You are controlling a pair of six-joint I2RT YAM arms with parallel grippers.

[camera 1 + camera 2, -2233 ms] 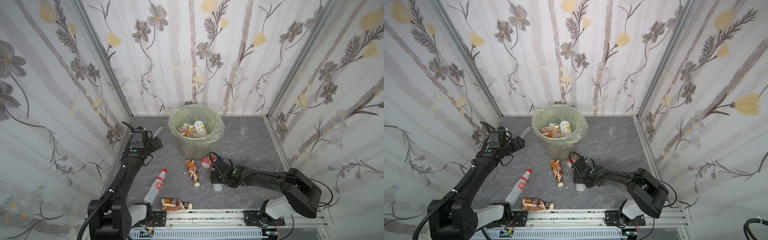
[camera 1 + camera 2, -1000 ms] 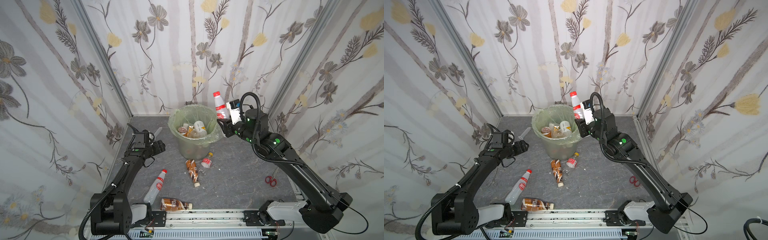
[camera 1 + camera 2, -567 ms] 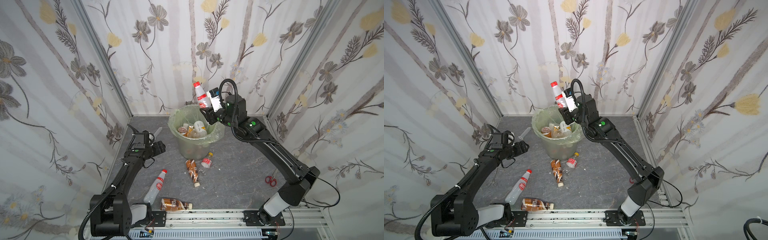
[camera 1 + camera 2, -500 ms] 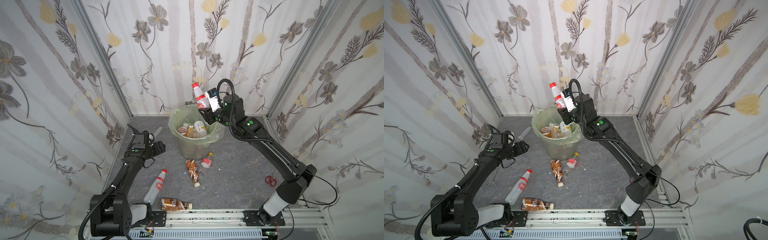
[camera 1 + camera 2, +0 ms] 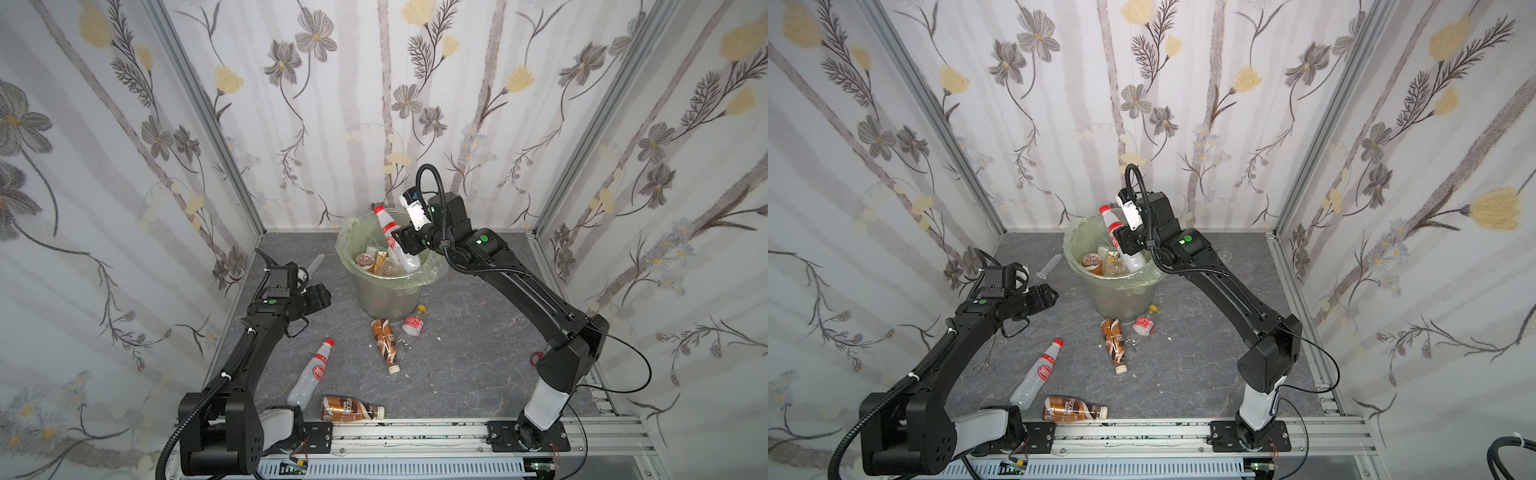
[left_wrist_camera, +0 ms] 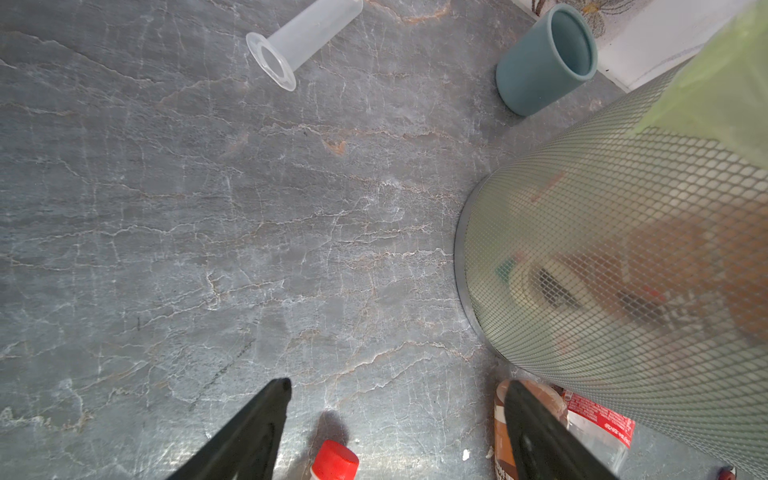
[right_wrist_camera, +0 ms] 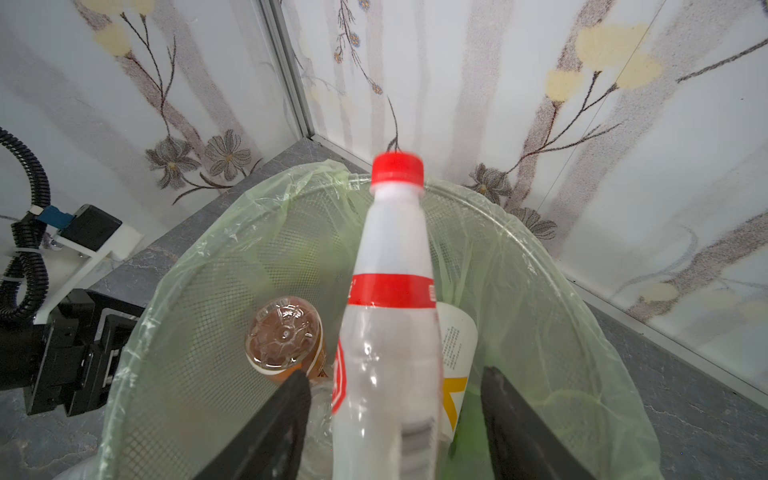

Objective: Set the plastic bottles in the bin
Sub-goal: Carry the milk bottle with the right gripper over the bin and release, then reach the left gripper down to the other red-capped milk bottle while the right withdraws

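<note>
1. Bottles weren't in the left gripper (image 5: 321, 300) at all. It hung low over the floor to the left of the bin, jaws spread and empty, same spot as a second before.
2. Four bottles lay on the floor right where they'd been: a white red-capped bottle (image 5: 312, 372), a brown coffee bottle (image 5: 351, 409) near the front rail, a second brown bottle (image 5: 384, 340) in front of the bin, and a small yellow-capped bottle (image 5: 414, 323) just beside that one, near the bin's foot.
3. The bin (image 5: 374, 293) already had several bottles piled inside.
4. Big change: the right gripper (image 7: 395, 372) had swung in from off the bin's right side to over its mouth and let go. In the right wrist view its jaws stood apart with a gap on both sides of the milky bottle (image 7: 390, 316). That bottle was blurred, base down inside the liner, red cap poking above the rim.
5. My read: that one was as good as binned, which left four to go, and the right arm was free for the next pick.
</note>
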